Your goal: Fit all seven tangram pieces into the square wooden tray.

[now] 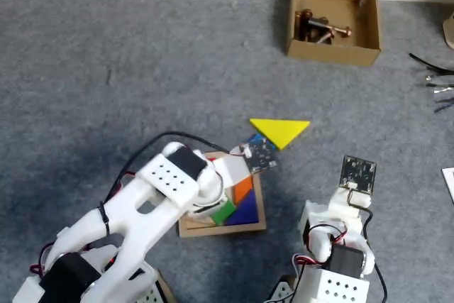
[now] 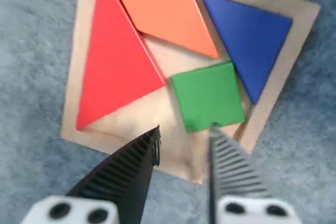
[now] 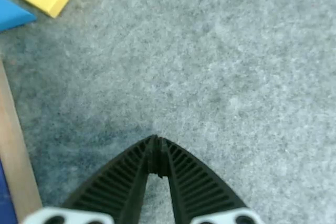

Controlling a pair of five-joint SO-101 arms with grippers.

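A workshop bench: grey felt [image 1: 106,54], cardboard parts box [image 1: 330,53], loose cables [image 1: 434,76].

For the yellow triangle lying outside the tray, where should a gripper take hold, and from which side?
Probably from straight above, since the yellow triangle lies flat. Pinch across its narrow right-hand corner in the high view, away from the light blue piece near its other end.

The grey carpeted surface [image 1: 142,69] carried the wooden tray [image 1: 220,229], a yellow triangle [image 1: 280,130] and a light-blue piece [image 3: 10,15] just beyond it, a cardboard box [image 1: 330,53] farther back, and dark cables [image 1: 433,76] at its edge.
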